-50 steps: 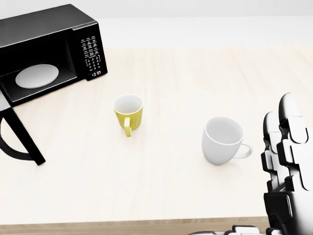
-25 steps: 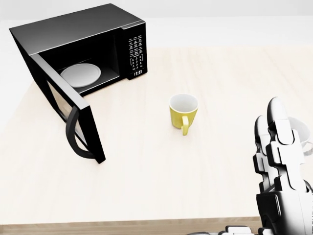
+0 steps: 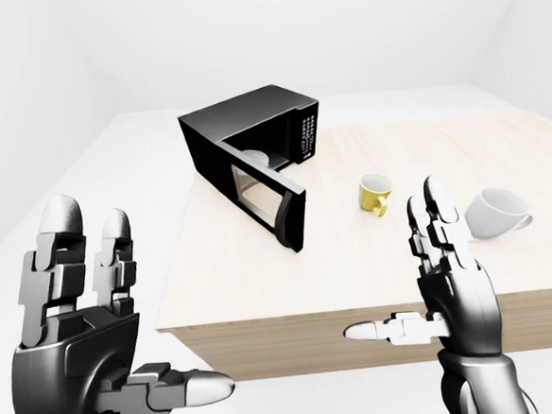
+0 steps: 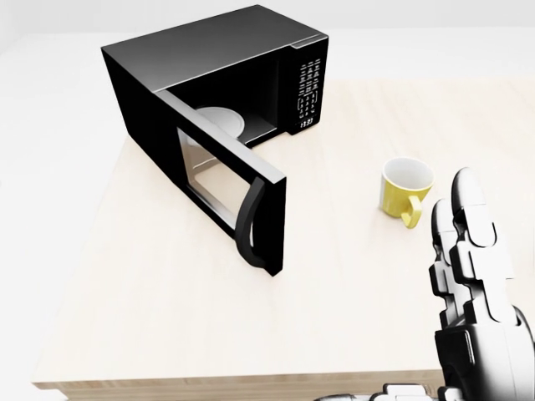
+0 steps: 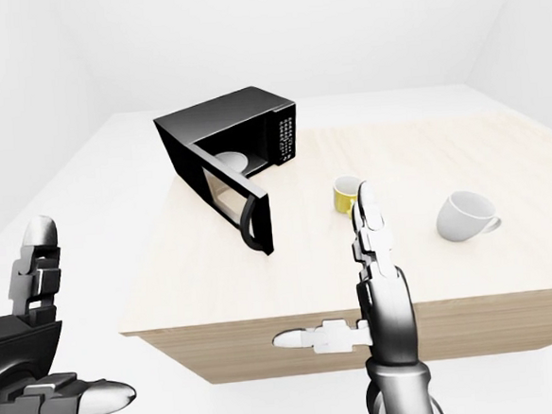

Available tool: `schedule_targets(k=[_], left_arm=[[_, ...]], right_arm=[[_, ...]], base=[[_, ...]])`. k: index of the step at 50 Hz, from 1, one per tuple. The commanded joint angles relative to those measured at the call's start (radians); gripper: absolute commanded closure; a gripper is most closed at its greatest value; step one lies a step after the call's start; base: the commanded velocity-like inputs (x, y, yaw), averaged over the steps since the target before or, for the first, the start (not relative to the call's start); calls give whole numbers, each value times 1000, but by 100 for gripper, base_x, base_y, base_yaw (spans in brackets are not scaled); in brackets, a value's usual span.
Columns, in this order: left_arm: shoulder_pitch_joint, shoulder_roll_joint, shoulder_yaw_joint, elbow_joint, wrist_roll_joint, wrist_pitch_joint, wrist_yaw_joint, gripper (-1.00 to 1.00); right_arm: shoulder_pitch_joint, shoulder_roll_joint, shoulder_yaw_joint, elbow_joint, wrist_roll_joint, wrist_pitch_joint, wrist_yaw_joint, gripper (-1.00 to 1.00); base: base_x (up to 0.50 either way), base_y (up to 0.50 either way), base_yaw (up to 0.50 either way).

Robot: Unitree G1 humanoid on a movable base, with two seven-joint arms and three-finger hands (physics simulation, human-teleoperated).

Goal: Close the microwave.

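Observation:
The black microwave stands at the upper left of the wooden table in the head view. Its door is swung wide open toward me, with a curved handle at its free edge. A white turntable plate shows inside. My left hand is open, held up low at the left of the left-eye view, off the table. My right hand is open, fingers upright, near the table's near edge, right of the door.
A yellow mug stands right of the microwave door. A white mug stands further right. The table's left edge runs just left of the microwave. White floor and walls surround the table.
The camera has swung left: the microwave, mugs and table have shifted right in the head view. The door now shows fully. The white mug has left the head view.

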Motion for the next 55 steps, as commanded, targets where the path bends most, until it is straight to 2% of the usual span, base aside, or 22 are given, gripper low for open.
schedule_targets(k=[1,26,33,44,52,55], left_arm=[[-7,-20,0,2,20,0,-20,-100],[-14,-17,-13,18,37,0,-17,-100],[-19,-19,-3,15,17,0,-10,-100],[-4,-8,-55,37,92,0,6,-100],[-8,1,-50,10,76,0,22,-100],[1,8,-38,0,35,0,28,-100]], right_arm=[[-3,0,-1,9,1,0,0,-100],[-21,3,4,41,-3,0,-7,-100],[-26,3,6,43,-6,0,-16,-100],[-49,13,-1,45,-8,0,-43,-100],[-43,1,38,23,-23,0,-46,-100],[-36,-9,44,11,-30,0,-48,-100]], base=[[0,50,0],[0,50,0],[0,49,0],[0,2,0],[0,0,0],[26,1,0]])
